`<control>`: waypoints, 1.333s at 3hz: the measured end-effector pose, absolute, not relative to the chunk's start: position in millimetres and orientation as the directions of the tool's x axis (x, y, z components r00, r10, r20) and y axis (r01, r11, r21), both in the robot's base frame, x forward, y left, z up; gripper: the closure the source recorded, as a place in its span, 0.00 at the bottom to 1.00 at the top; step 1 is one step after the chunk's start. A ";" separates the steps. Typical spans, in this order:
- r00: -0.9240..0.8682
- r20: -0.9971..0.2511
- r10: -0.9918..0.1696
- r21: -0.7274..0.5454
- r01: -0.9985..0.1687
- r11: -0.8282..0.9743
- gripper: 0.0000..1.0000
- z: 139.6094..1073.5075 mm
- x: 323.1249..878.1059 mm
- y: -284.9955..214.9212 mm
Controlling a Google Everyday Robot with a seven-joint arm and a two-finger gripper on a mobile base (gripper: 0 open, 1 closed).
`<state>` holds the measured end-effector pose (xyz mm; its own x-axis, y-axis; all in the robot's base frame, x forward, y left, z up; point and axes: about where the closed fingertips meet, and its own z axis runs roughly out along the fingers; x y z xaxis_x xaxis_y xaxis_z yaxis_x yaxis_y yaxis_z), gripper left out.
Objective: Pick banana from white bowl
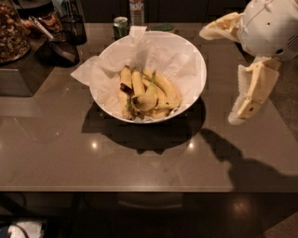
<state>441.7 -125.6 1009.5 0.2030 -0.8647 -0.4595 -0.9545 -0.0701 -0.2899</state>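
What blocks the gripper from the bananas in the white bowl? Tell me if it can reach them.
Probably yes. The gripper hangs right of the white bowl with nothing between them. The bananas lie uncovered on the paper lining, open from above; the green can stands behind the bowl.

The gripper [219, 76] hung above the table's [56, 153] right side, beside the white bowl [188, 100], fingers spread and empty. Bananas [149, 93] lay on crumpled paper [172, 56] inside; a green can [120, 25] stood just behind the bowl.

Break-room snack area — glossy grey countertop [70, 153], nut-filled jar [11, 32], green can [120, 26], water bottle [136, 11] — claw [221, 74] spread wide above right edge
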 end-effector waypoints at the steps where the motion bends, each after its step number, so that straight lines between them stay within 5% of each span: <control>1: 0.310 -0.580 -0.753 -0.289 -0.943 -0.166 0.00 1013.0 440.8 -96.0; 2: 0.310 -0.677 -0.668 -0.264 -0.949 -0.173 0.00 1002.2 449.8 -85.8; 4: 0.231 -0.653 -0.721 -0.240 -0.966 -0.092 0.00 961.9 480.1 -76.2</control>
